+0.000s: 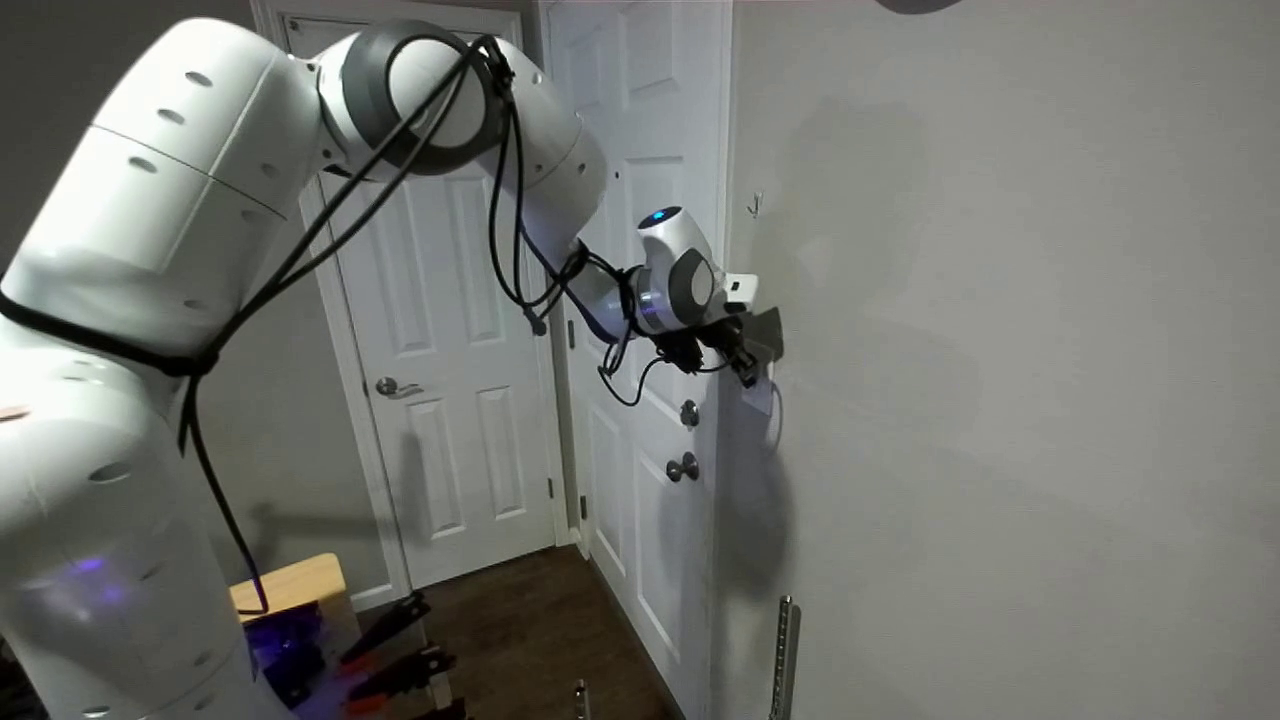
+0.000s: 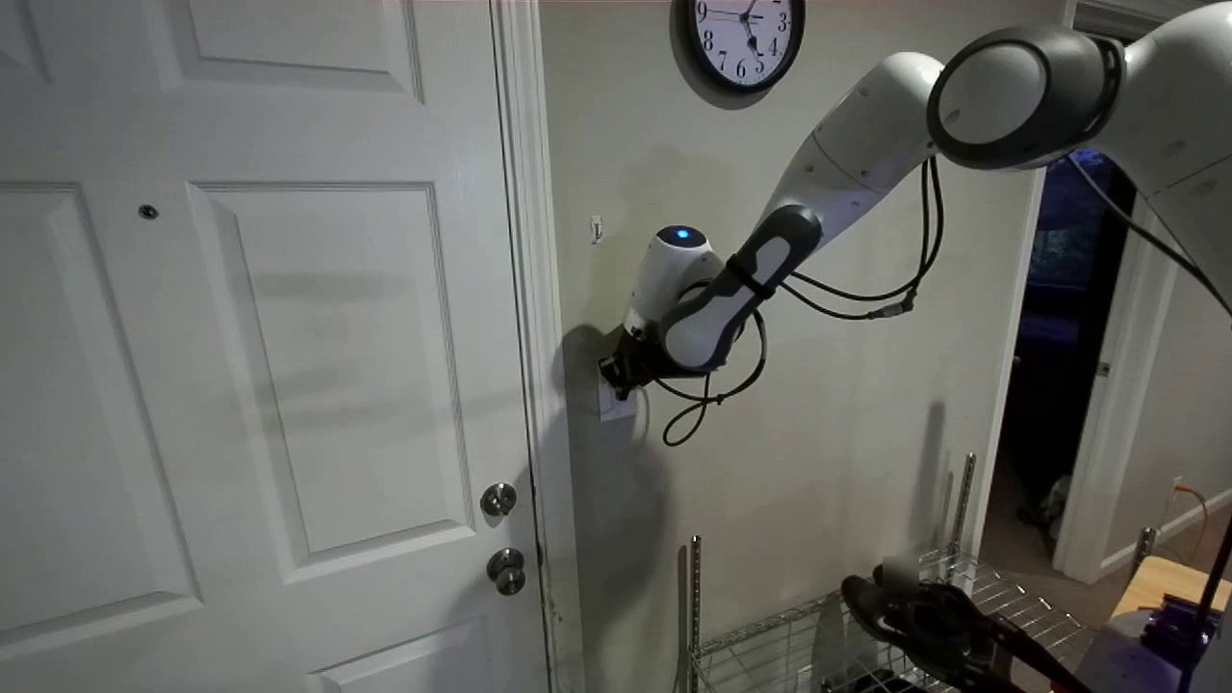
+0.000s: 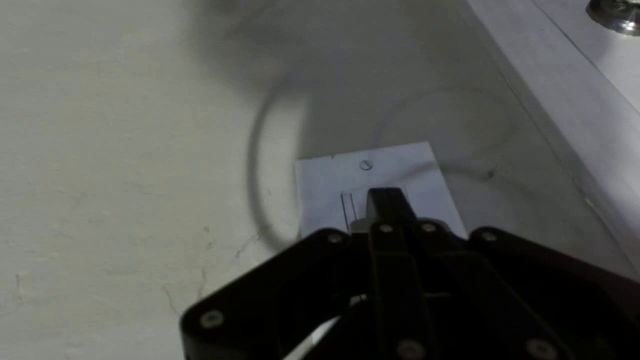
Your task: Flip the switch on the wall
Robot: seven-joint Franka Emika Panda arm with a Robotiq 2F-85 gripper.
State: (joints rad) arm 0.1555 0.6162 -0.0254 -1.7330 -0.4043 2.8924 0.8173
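Note:
The switch (image 3: 322,187) is a white upright plate with a screw near one edge and a rocker in its middle. It is on the pale wall (image 3: 125,150), and it also shows in both exterior views (image 1: 760,396) (image 2: 616,406), partly behind the gripper. My black gripper (image 3: 390,192) is shut with its fingertips together and nothing between them. The tips are over the rocker and hide much of it. In both exterior views the gripper (image 1: 748,376) (image 2: 614,377) is at the upper part of the plate. I cannot tell whether the tips touch it.
A white panelled door (image 2: 327,337) with a metal knob (image 2: 506,571) stands beside the switch. A small hook (image 2: 596,229) is on the wall above, and a clock (image 2: 741,43) higher up. A wire shelf (image 2: 760,640) stands below along the wall. Loose cables (image 2: 712,399) hang from the wrist.

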